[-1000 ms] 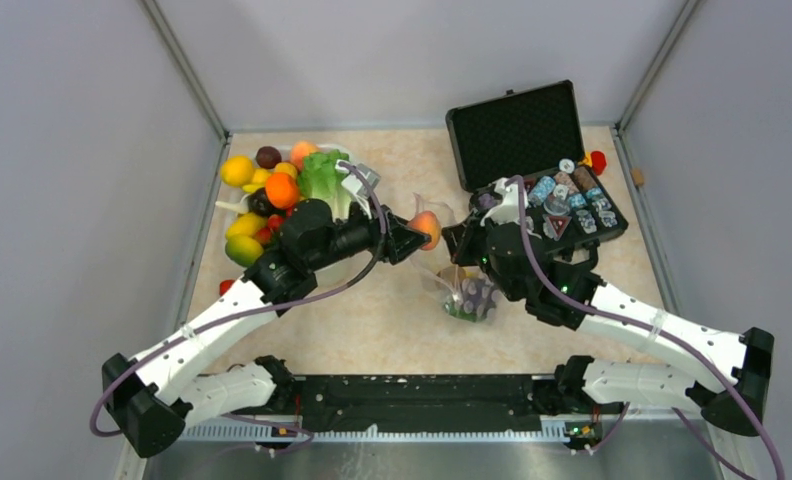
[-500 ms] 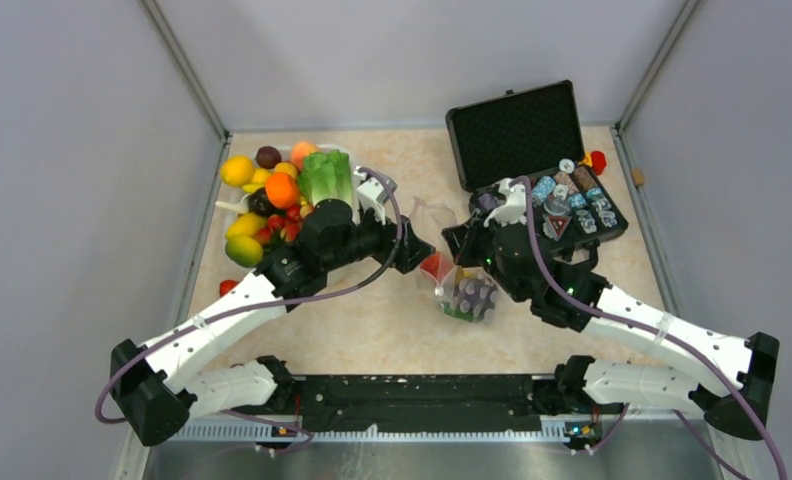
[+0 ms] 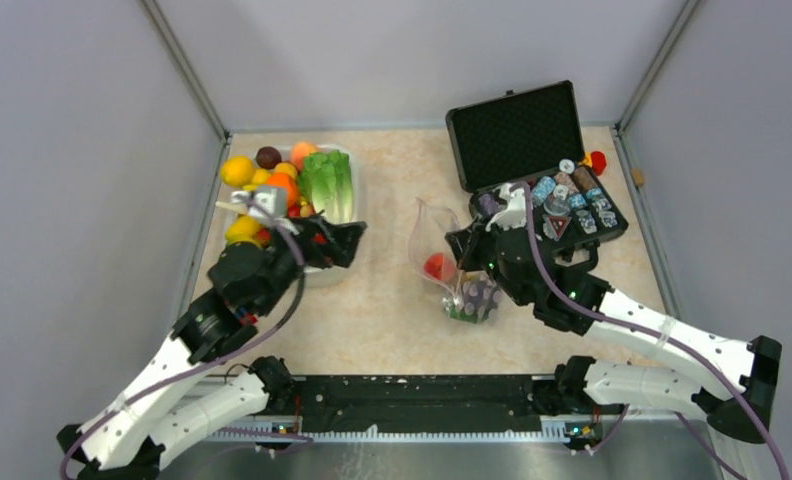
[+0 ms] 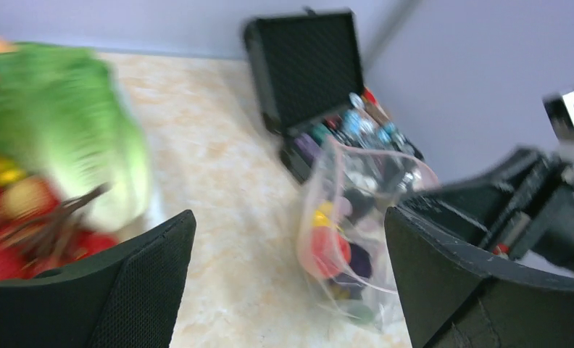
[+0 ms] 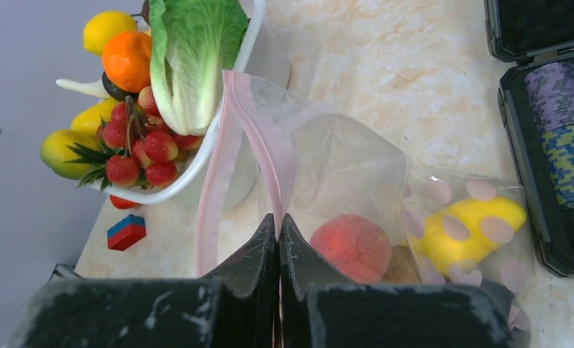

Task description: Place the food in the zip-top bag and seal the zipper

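The right tool (image 5: 278, 225) pinches the zip-top bag (image 5: 342, 167) at its pink zipper (image 5: 213, 170), holding the mouth open just beside the black case (image 3: 517, 130). A peach (image 5: 355, 246) and a yellow mango-like fruit (image 5: 472, 228) lie inside. The left tool (image 4: 290, 217), wide and empty, hovers at the white basin (image 5: 269, 61), farther from the case, probably to fetch the lettuce (image 5: 193, 58).

Table (image 3: 392, 300): basin (image 5: 273, 61), zip-top bag (image 5: 342, 167), black case (image 3: 517, 130).
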Action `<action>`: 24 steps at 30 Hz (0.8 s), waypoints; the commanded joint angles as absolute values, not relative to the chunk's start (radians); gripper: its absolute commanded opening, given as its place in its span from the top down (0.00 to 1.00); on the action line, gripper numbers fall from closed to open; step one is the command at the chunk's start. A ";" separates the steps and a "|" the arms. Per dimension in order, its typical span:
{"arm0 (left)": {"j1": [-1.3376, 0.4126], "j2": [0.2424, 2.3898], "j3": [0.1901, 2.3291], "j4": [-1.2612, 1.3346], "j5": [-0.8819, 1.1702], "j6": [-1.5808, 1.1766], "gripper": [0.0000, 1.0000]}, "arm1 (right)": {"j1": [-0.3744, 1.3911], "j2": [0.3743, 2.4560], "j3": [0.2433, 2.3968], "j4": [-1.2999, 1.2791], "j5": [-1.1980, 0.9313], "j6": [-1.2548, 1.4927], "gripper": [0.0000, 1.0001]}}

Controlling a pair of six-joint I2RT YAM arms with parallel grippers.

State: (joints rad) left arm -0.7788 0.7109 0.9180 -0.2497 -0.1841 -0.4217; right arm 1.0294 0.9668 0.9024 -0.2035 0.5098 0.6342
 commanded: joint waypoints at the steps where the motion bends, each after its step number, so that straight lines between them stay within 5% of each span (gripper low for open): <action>1: -0.781 0.571 0.887 -0.506 -0.622 -0.630 0.01 | 1.028 0.905 0.884 -0.186 0.524 0.588 1.00; 8: -0.779 0.528 0.931 -0.882 -0.990 -0.884 0.01 | 1.026 0.861 0.879 -0.226 0.548 0.535 0.99; 15: -0.767 0.637 1.083 -0.861 -1.147 -0.732 0.01 | 1.022 0.862 0.910 -0.263 0.546 0.474 0.99; 18: -0.671 0.654 1.098 -0.669 -1.057 -0.523 0.01 | 1.014 0.863 0.910 -0.260 0.542 0.463 0.99; 24: -0.090 0.851 1.179 -0.627 -0.444 -0.467 0.01 | 1.007 0.860 0.914 -0.264 0.533 0.454 0.99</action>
